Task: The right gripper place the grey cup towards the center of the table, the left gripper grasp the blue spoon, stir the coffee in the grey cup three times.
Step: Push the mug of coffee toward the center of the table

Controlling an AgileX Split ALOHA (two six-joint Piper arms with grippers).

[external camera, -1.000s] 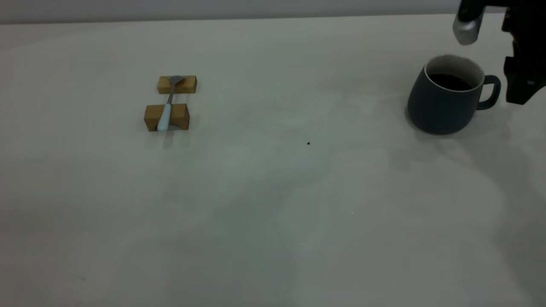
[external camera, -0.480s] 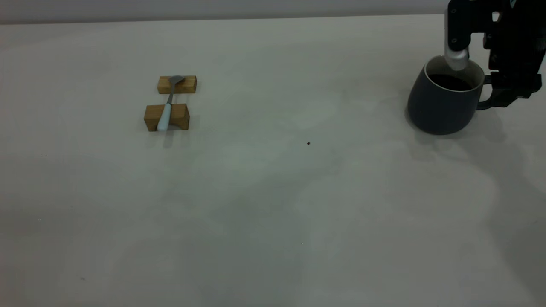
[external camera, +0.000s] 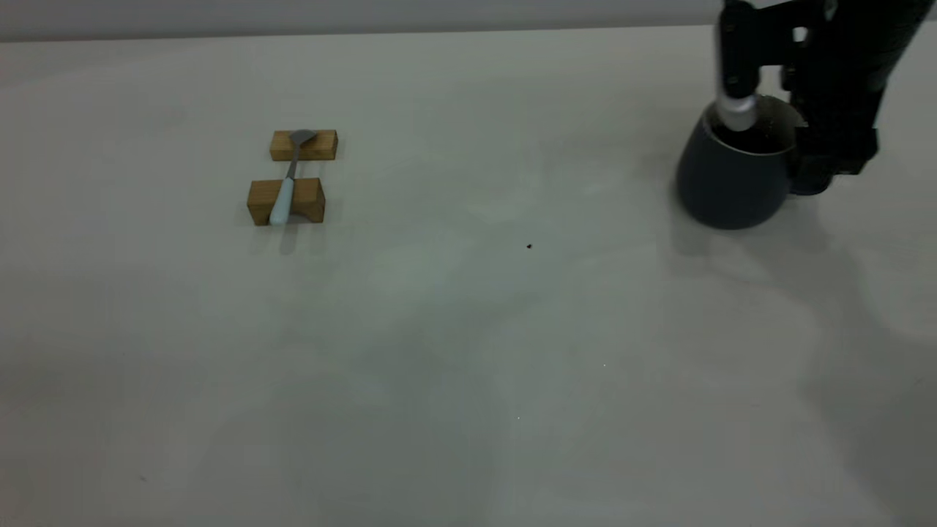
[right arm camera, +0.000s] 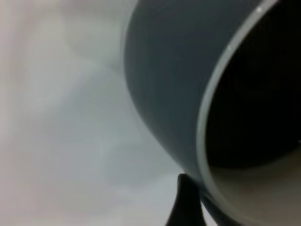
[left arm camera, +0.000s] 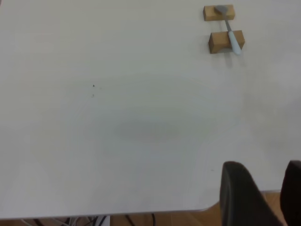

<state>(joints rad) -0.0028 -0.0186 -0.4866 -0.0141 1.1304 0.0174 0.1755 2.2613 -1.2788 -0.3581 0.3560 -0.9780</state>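
Note:
The grey cup point(external camera: 725, 183) stands at the table's point(external camera: 468, 351) far right, leaning slightly, with dark coffee point(right arm camera: 256, 99) inside. My right gripper point(external camera: 807, 170) is on the cup's handle side and hides the handle. One black finger point(right arm camera: 186, 202) presses the cup's outer wall point(right arm camera: 164, 84); the other is hidden. The blue spoon point(external camera: 284, 192) lies across two wooden blocks point(external camera: 304, 145) at the left, bowl on the far block. My left gripper point(left arm camera: 263, 165) hovers open over the table's edge, far from the spoon point(left arm camera: 231, 36), and is outside the exterior view.
A tiny dark speck point(external camera: 528, 247) marks the middle of the table. The table edge point(left arm camera: 141, 214) shows in the left wrist view, with wooden floor beyond it. The silver camera module point(external camera: 734, 110) hangs over the cup's rim.
The right gripper came down and leftward onto the cup's handle side. The cup has shifted a little to the left with it. Spoon and blocks have not moved.

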